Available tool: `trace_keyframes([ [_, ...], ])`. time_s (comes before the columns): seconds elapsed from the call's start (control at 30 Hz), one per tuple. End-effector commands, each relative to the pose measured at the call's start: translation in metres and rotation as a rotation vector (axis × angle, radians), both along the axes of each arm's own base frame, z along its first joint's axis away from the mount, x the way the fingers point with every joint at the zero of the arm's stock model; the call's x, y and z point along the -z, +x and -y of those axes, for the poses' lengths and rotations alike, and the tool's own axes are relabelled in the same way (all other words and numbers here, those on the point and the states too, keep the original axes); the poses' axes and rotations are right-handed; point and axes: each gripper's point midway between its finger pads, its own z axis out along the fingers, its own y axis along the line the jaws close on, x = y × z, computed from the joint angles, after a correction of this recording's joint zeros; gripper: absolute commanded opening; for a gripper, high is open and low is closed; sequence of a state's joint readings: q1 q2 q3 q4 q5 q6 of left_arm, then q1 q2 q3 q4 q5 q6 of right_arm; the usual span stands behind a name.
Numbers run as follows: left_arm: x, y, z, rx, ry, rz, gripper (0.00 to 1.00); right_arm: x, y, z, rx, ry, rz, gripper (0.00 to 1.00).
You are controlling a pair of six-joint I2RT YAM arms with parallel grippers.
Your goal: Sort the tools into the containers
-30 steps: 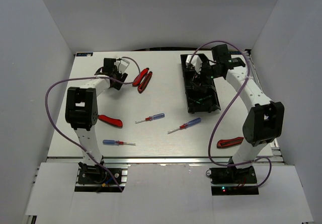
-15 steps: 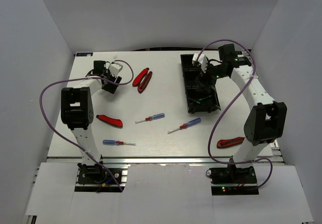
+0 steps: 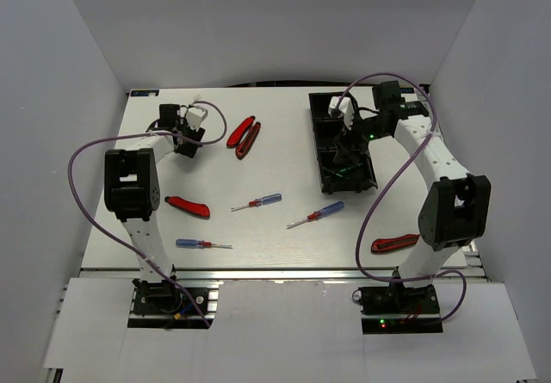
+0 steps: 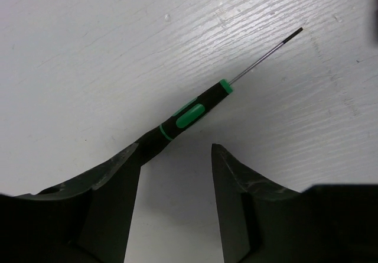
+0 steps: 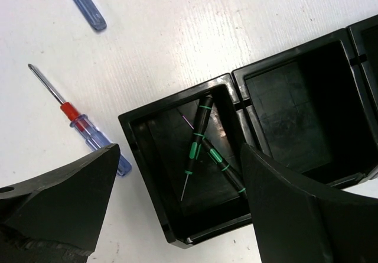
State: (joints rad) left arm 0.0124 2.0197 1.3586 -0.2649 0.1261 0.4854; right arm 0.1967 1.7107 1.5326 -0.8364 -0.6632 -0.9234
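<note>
My left gripper is open at the far left of the table. In the left wrist view a thin green-handled screwdriver lies on the table just ahead of it, its handle end at the left fingertip. My right gripper is open and empty above the long black tray. In the right wrist view two green-handled screwdrivers lie crossed in the tray's end compartment. The compartment beside it looks empty.
Two red utility knives lie right of my left gripper. A red-handled tool lies mid-left and another by the right arm. Three blue-and-red screwdrivers lie in the middle and near front.
My left gripper has swung left, away from the red utility knives. My right wrist has shifted a little over the tray. The tools on the table have not moved.
</note>
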Motion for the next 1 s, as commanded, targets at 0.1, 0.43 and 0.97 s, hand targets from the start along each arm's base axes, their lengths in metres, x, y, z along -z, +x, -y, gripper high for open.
trace_keyframes([
  [0.1,0.041,-0.055,0.023,-0.035,-0.117,-0.246,0.56,-0.026,-0.01,-0.008,-0.02,0.075,0.047,0.89],
  [0.43,0.005,-0.048,0.012,-0.177,-0.11,-0.191,0.55,-0.026,-0.022,-0.011,-0.032,0.101,0.035,0.9],
  [0.97,-0.046,0.012,0.007,-0.125,-0.073,0.008,0.68,-0.021,-0.027,-0.009,-0.033,0.093,0.026,0.89],
])
